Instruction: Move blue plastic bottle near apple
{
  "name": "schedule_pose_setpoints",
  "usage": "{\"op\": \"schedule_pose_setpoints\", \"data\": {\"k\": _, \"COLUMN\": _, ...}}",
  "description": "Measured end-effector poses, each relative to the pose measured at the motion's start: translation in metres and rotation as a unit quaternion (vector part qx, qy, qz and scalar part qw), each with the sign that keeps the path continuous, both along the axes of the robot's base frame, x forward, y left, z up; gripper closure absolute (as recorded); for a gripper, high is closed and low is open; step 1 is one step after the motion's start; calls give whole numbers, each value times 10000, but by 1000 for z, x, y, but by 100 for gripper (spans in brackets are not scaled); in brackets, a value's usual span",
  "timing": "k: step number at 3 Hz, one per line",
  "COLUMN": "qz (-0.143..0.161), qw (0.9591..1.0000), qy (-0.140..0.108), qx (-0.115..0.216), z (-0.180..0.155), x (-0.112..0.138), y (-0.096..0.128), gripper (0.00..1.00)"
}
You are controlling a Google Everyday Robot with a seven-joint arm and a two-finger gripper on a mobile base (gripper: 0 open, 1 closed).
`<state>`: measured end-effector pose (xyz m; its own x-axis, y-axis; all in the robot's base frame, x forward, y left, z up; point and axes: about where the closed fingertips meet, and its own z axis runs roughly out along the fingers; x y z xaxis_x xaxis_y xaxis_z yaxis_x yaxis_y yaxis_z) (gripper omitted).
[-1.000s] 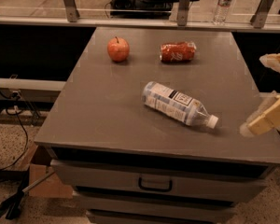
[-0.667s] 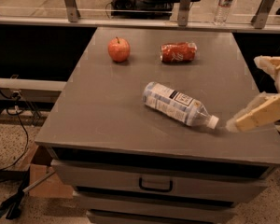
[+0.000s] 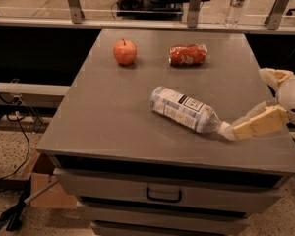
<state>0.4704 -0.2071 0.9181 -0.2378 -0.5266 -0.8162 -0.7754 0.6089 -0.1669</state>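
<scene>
The blue plastic bottle (image 3: pixel 182 108) lies on its side in the middle right of the grey table top (image 3: pixel 103 117), with its cap end pointing to the front right. The apple (image 3: pixel 125 52) stands at the far left of the table, well apart from the bottle. My gripper (image 3: pixel 250 102) comes in from the right edge, open. The lower cream finger (image 3: pixel 258 124) has its tip above the bottle's cap end. The upper finger (image 3: pixel 273 75) is farther back, clear of the bottle.
A red shiny can (image 3: pixel 187 55) lies at the far side, right of the apple. A slim clear bottle (image 3: pixel 236 4) stands behind the rail beyond the table. Drawers with a handle (image 3: pixel 163 195) are below the table top. A cardboard box (image 3: pixel 44 191) sits on the floor at left.
My gripper has moved left across the table's right edge, and its lower finger is now above the bottle's cap end. The bottle, apple and can have not moved.
</scene>
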Motion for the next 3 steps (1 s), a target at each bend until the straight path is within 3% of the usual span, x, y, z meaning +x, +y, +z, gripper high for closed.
{"op": "schedule_pose_setpoints", "data": {"k": 2, "qz": 0, "qw": 9997, "qy": -252, "qx": 53, "z": -14, "x": -7, "y": 29, "gripper": 0}}
{"op": "schedule_pose_setpoints", "data": {"k": 3, "qz": -92, "qw": 9995, "qy": -245, "qx": 199, "z": -30, "x": -3, "y": 50, "gripper": 0}}
